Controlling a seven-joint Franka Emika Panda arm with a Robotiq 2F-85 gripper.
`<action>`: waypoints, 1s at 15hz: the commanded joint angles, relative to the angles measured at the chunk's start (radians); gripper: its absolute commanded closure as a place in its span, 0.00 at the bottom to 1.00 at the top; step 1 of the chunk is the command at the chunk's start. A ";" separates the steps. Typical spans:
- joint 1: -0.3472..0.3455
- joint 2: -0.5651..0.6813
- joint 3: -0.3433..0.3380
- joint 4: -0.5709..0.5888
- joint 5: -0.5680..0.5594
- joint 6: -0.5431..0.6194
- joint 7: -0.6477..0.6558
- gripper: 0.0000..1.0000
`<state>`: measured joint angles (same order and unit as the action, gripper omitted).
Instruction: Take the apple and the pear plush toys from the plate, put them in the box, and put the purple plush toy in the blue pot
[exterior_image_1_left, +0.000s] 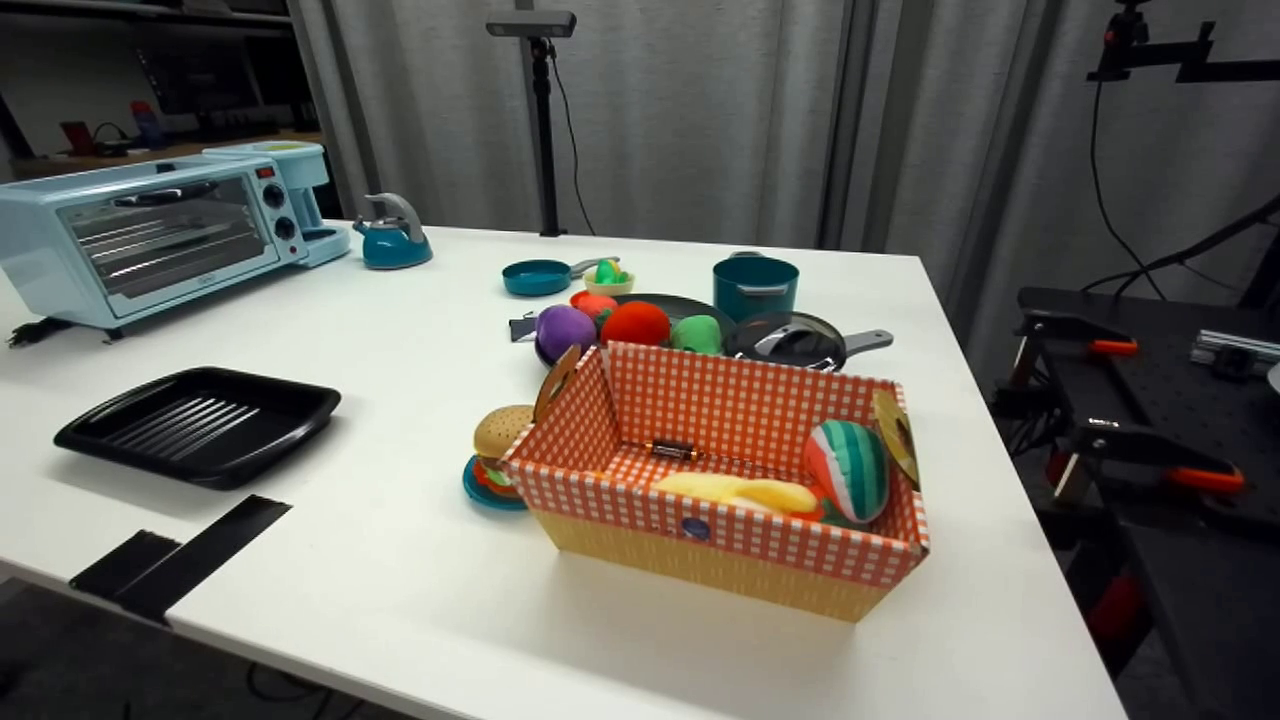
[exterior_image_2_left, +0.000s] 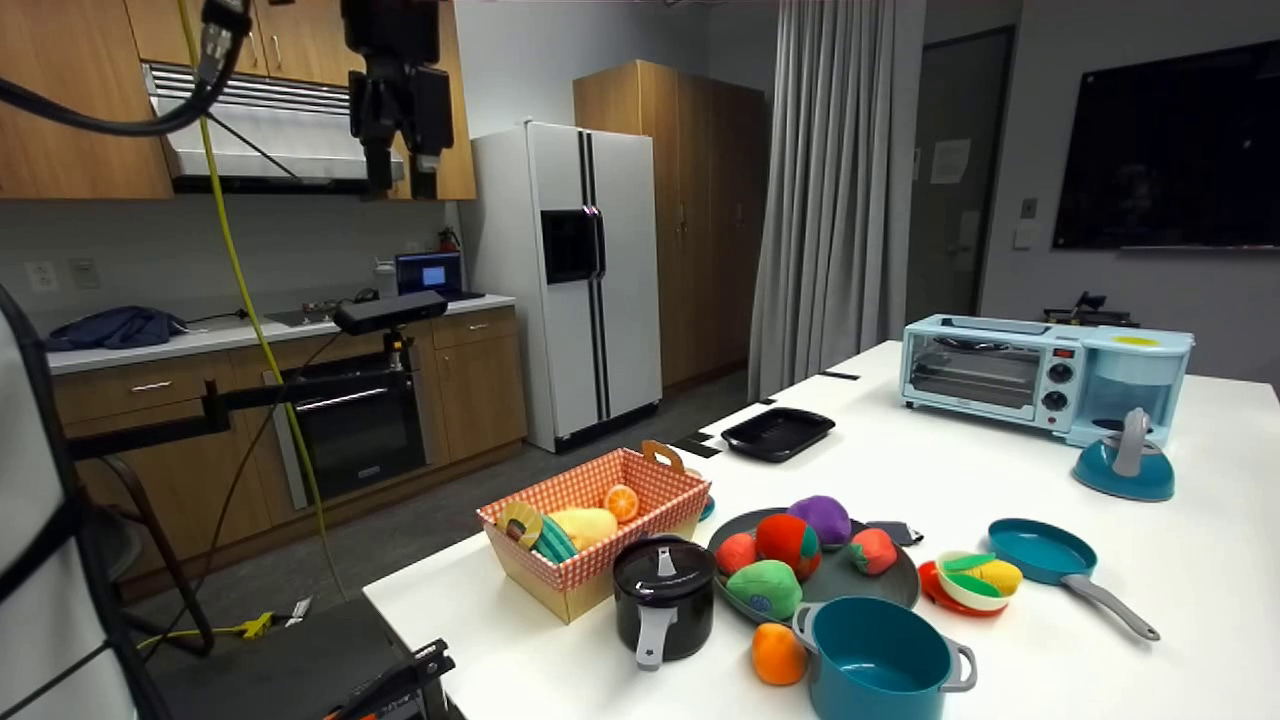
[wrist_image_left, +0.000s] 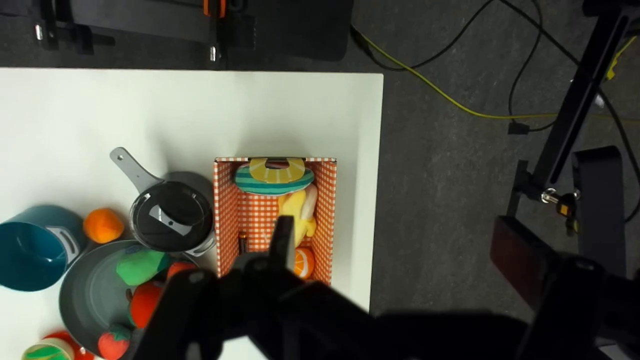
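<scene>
A dark grey plate (exterior_image_2_left: 840, 585) holds several plush toys. A red plush with a brown stem, apparently the apple (exterior_image_2_left: 788, 542), lies there; it also shows in the wrist view (wrist_image_left: 145, 302). A green plush (exterior_image_2_left: 765, 588), possibly the pear, lies beside it. The purple toy (exterior_image_2_left: 822, 520) sits at the plate's edge and is hidden in the wrist view. The checked box (exterior_image_1_left: 700, 560) holds a watermelon, a banana and an orange slice. The blue pot (exterior_image_2_left: 880, 680) stands beside the plate, upright, no contents visible. My gripper (wrist_image_left: 395, 225) is open, empty and high above the table (exterior_image_2_left: 402, 180).
A black lidded pot (exterior_image_2_left: 665, 600) stands between box and plate. An orange plush (exterior_image_2_left: 777, 655) touches or nearly touches the blue pot. A blue pan (exterior_image_2_left: 1042, 550), a bowl of plush corn (exterior_image_2_left: 980, 580), a black tray (exterior_image_1_left: 200, 425) and a toy burger (exterior_image_1_left: 500, 435) are also on the table.
</scene>
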<state>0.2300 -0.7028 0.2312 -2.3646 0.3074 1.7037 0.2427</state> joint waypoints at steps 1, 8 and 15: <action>-0.033 0.015 0.007 -0.010 -0.020 0.012 -0.012 0.00; -0.109 0.095 -0.024 -0.048 -0.112 0.090 -0.018 0.00; -0.164 0.250 -0.060 -0.083 -0.268 0.287 -0.064 0.00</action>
<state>0.0883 -0.5176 0.1879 -2.4437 0.1056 1.9144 0.2103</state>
